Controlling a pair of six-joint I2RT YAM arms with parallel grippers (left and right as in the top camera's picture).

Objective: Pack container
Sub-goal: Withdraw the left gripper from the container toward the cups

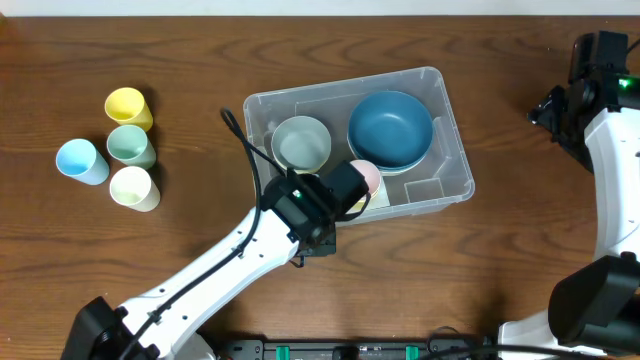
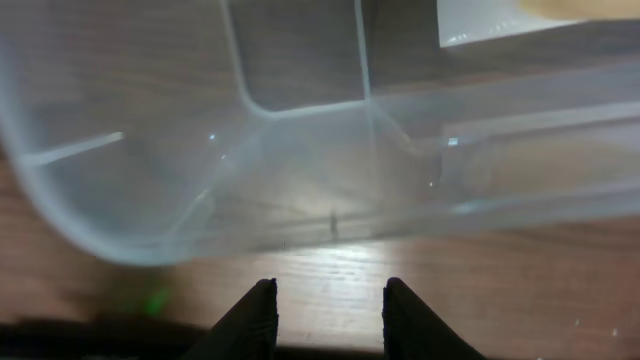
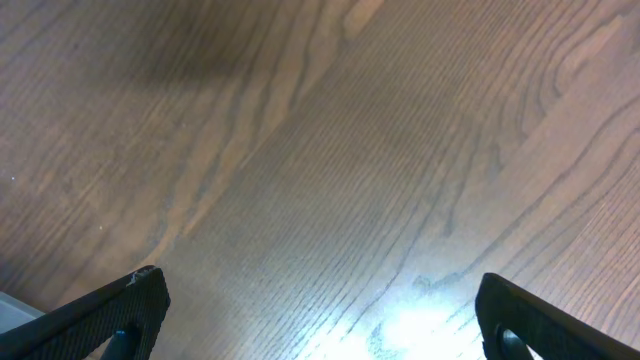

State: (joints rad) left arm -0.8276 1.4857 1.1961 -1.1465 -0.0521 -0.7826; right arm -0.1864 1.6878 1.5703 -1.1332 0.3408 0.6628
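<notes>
Left end effector (image 2: 325,320): two dark, matt, wedge-shaped fingers (image 2: 255,322), partly apart, nothing btwn them, only wood showing in the gap. Just beyond the tips sits the container (image 2: 300,170): clear glossy plastic, rectangular w/ rounded corners and thin moulded ribs on the walls. A pale label (image 2: 495,18) lies on its base, too blurred to read.

Overhead, the container sits near bench ctr, slightly skewed, w/ the left end effector over its near long wall. Inside:
- grey-green bowl (image 1: 301,142), matt
- dark blue bowl (image 1: 390,128), bigger, round
- pink cup (image 1: 370,178), partly hidden beside the end effector

Well apart to the left, four smooth pastel cups stand clustered: yellow cup (image 1: 128,106), green cup (image 1: 130,145), light blue cup (image 1: 80,160), cream cup (image 1: 133,187).

Bench (image 1: 500,270): dark brown wood, strong grain.

Right end effector (image 3: 320,325): black textured fingers spread wide, holding nothing, over bare wood.
</notes>
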